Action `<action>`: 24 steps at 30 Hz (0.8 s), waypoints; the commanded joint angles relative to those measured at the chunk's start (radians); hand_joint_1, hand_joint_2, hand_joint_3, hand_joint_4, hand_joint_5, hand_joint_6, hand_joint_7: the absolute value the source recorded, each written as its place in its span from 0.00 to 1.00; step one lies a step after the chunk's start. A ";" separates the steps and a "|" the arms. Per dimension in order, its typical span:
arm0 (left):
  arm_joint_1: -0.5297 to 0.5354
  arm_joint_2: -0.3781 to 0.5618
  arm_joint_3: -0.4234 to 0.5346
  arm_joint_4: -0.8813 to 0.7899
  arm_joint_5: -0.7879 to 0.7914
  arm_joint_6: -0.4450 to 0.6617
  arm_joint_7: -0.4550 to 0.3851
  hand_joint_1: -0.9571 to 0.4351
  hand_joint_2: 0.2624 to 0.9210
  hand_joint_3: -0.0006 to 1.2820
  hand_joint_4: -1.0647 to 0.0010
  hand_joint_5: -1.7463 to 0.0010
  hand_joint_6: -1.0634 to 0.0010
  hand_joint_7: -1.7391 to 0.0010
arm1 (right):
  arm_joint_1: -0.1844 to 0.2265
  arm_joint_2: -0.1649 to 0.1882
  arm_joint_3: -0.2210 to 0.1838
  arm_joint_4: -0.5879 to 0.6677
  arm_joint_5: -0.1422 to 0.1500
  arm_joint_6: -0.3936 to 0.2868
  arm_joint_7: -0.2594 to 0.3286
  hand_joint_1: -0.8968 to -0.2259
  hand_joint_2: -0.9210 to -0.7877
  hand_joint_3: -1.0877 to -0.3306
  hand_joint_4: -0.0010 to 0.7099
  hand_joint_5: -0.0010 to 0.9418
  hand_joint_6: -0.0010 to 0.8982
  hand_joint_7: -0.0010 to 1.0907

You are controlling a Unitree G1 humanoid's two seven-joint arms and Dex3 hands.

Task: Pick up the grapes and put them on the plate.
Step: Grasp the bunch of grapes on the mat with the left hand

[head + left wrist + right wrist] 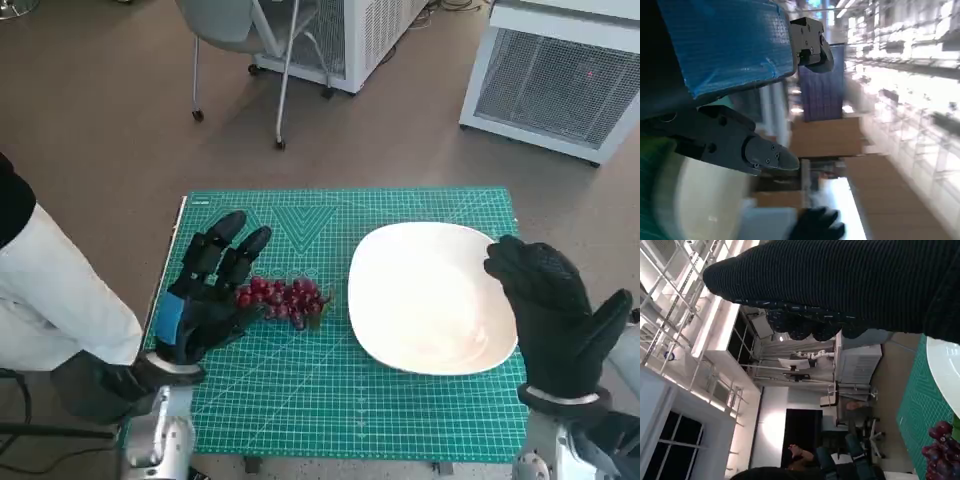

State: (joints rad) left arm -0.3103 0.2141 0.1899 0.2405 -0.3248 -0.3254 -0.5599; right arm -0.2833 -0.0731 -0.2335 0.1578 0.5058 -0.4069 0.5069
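Grapes (pixel 283 299) lie on the tabletop (pixel 330 400) left of the plate (pixel 430 297), below the left hand (pixel 205 295), fingers spread, holding nothing. Right hand (pixel 555 310) is empty beside the plate. Likely a light, soft, loose bunch; grip stem or cup gently.

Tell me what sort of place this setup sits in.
Probably a robotics lab or workshop inside a tall industrial-style hall. A green gridded cutting mat covers the small table, white vented equipment cabinets stand on the floor beyond it, and high white metal railings show in the right wrist view.
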 commanded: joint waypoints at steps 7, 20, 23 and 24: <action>0.002 0.187 -0.079 -0.164 0.403 0.048 0.153 0.45 0.94 0.01 0.92 0.99 0.94 0.86 | 0.005 -0.010 -0.002 0.016 -0.011 0.007 -0.003 0.78 0.00 0.75 0.65 0.50 0.26 0.81; -0.021 0.238 -0.208 -0.195 0.687 0.165 0.257 0.51 0.77 0.00 0.94 1.00 0.79 0.97 | 0.000 -0.013 -0.004 0.027 -0.012 0.002 0.003 0.77 0.00 0.75 0.64 0.51 0.26 0.81; -0.036 0.238 -0.242 -0.182 0.748 0.205 0.274 0.52 0.75 0.00 0.93 1.00 0.77 0.98 | -0.002 -0.013 -0.004 0.029 -0.009 0.001 0.005 0.77 0.00 0.75 0.64 0.51 0.26 0.81; -0.043 0.238 -0.254 -0.175 0.770 0.221 0.277 0.52 0.75 0.00 0.93 1.00 0.76 0.98 | -0.002 -0.013 -0.004 0.030 -0.008 0.002 0.006 0.77 0.00 0.75 0.64 0.51 0.26 0.81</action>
State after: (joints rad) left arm -0.3241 0.4377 -0.0328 0.0538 0.3924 -0.1418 -0.3027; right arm -0.2938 -0.0789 -0.2354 0.1726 0.5040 -0.4095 0.5071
